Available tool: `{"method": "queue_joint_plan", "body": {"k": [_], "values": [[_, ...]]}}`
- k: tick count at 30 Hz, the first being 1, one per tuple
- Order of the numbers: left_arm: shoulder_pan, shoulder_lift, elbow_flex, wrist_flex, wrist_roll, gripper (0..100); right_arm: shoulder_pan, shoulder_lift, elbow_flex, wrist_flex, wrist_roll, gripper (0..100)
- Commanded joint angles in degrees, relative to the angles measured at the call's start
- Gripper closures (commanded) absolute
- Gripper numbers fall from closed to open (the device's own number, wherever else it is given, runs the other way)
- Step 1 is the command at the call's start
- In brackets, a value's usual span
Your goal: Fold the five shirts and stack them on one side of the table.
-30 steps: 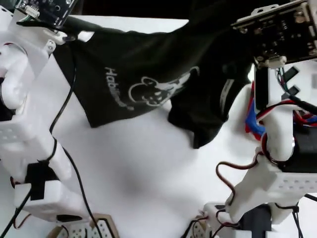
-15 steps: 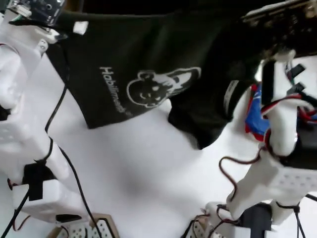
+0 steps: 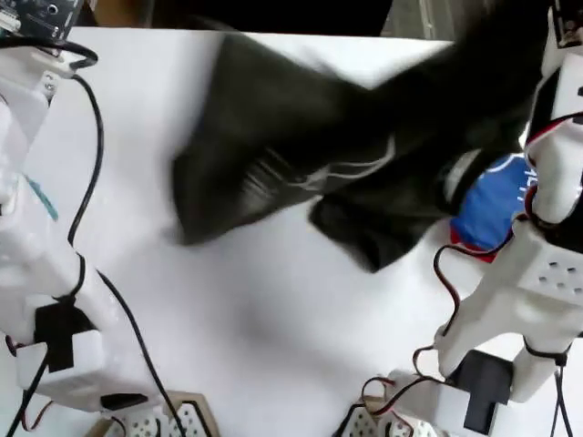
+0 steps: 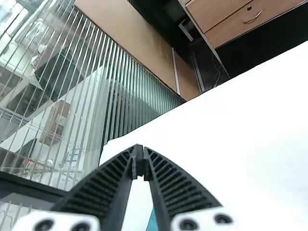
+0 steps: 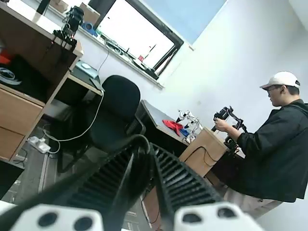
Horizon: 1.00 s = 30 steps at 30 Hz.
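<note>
A black shirt (image 3: 301, 155) with a white print hangs across the far half of the white table (image 3: 273, 319), blurred, its lower part bunched near the middle right. In the right wrist view my right gripper (image 5: 144, 144) is shut on a strip of the black shirt (image 5: 129, 179), raised off the table. My left gripper (image 4: 138, 161) is shut with nothing between its fingers, held high over the table's far left corner, apart from the shirt. A blue shirt (image 3: 496, 205) with a red one under it lies at the right edge, beside the right arm (image 3: 537, 273).
A bit of teal cloth (image 3: 41, 198) shows under the left arm (image 3: 36, 255) at the left edge. Cables (image 3: 118, 319) trail along both arms. Arm bases stand along the near edge. Bare white table lies in the near middle.
The shirt's left end has come out of the left gripper and swung down toward the right. The left arm has drawn back to the left, the right arm farther right and up.
</note>
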Motion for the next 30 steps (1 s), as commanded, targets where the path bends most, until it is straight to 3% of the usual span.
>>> {"method": "queue_joint_plan", "body": {"k": [1,10,16,21,25,30], "values": [[-0.62,-2.29,-1.63,-1.32,0.09,97,-1.10,-4.18,-0.70,-0.92,-0.35,97.8],[0.44,-1.58,-2.86,1.49,4.66,97,-7.34,-10.59,-0.09,1.63,0.00,97.8],[10.73,-1.14,22.20,0.26,5.63,97,-6.29,-10.42,0.00,2.68,0.26,97.8],[15.21,2.81,45.32,-8.35,5.54,86,-5.14,-10.42,2.99,5.05,0.26,97.8],[12.31,4.04,53.76,-14.24,5.89,81,-13.41,-10.51,3.87,5.23,0.26,97.8],[7.38,4.04,56.92,-14.68,6.24,81,-25.98,-10.95,3.78,7.96,-0.18,97.8]]}}
